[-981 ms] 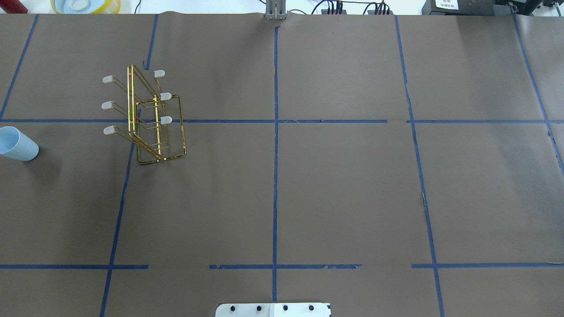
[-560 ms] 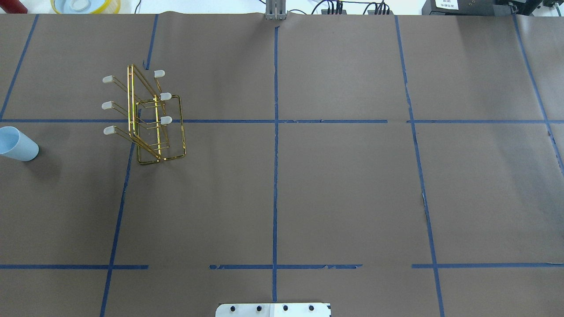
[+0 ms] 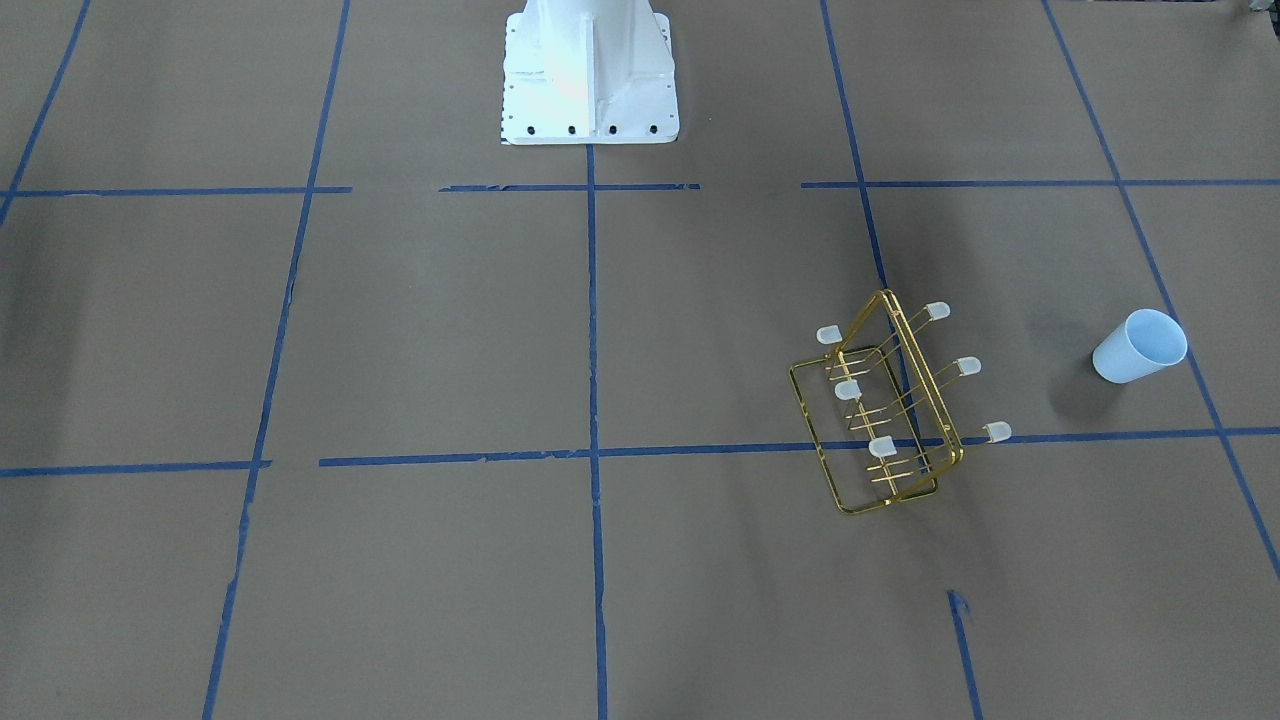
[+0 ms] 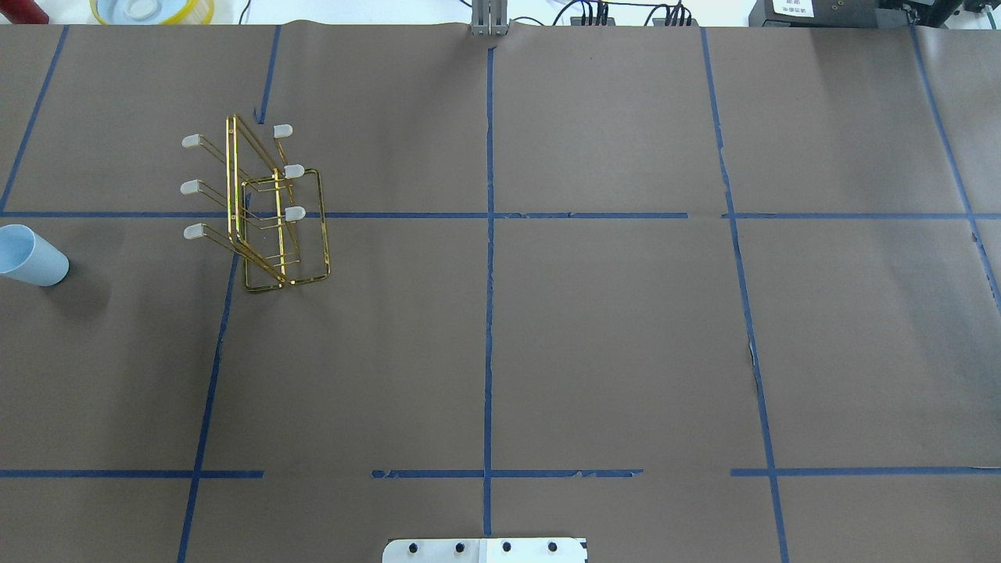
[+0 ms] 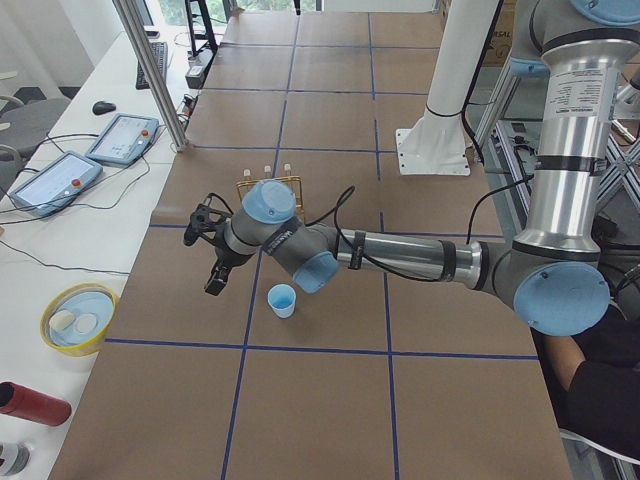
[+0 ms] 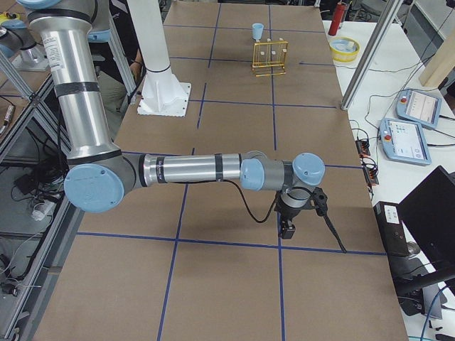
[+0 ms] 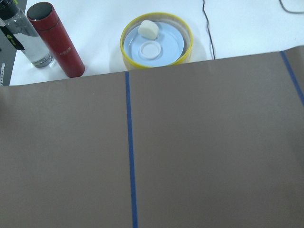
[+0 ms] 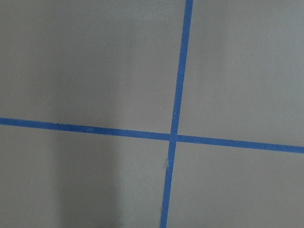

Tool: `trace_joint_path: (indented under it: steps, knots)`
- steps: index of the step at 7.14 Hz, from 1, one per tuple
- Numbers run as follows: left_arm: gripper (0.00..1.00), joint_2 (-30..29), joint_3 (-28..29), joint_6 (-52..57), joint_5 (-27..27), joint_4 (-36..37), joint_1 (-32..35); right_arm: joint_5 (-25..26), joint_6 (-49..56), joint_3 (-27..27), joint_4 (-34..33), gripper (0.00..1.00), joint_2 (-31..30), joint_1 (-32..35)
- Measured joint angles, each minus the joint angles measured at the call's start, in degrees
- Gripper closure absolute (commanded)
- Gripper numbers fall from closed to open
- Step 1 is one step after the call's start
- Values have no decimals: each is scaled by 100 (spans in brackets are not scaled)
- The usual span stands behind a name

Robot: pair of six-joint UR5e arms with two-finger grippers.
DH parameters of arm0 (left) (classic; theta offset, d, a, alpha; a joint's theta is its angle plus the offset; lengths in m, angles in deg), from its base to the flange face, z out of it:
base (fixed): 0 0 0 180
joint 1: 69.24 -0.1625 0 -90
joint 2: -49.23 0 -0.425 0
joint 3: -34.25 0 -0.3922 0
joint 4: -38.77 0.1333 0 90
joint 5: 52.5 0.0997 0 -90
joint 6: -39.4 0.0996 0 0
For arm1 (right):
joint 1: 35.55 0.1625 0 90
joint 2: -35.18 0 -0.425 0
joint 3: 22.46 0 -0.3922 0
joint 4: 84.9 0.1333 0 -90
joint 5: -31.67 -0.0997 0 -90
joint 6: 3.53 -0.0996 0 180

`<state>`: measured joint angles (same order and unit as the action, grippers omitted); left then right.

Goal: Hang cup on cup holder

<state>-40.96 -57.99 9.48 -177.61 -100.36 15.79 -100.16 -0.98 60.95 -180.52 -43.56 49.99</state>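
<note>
The pale-blue cup (image 4: 31,256) stands upright, mouth up, at the top view's far left edge; it also shows in the front view (image 3: 1138,347) and the left view (image 5: 283,300). The gold wire cup holder (image 4: 266,211) stands to its right with white-capped prongs, all bare (image 3: 890,410). My left gripper (image 5: 213,268) shows only in the left view, hovering above the table near the cup; it is open. My right gripper (image 6: 288,226) shows only in the right view, far from both things; it is open.
A yellow-rimmed bowl (image 7: 156,42), a red bottle (image 7: 56,40) and a clear bottle (image 7: 21,33) stand on the white bench beyond the table's edge. The white robot base (image 3: 588,70) is at the near edge. Blue tape lines cross the brown table.
</note>
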Motion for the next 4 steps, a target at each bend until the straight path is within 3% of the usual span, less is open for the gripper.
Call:
trace_joint_path:
  steps: [2,4]
  knots:
    - [0,628,9,-648,724,-1573,-335,0,0,0,0,0,0,0]
    - [0,1217,8,-1226,1544,-2647,-735,0,0,0,0,0,0,0]
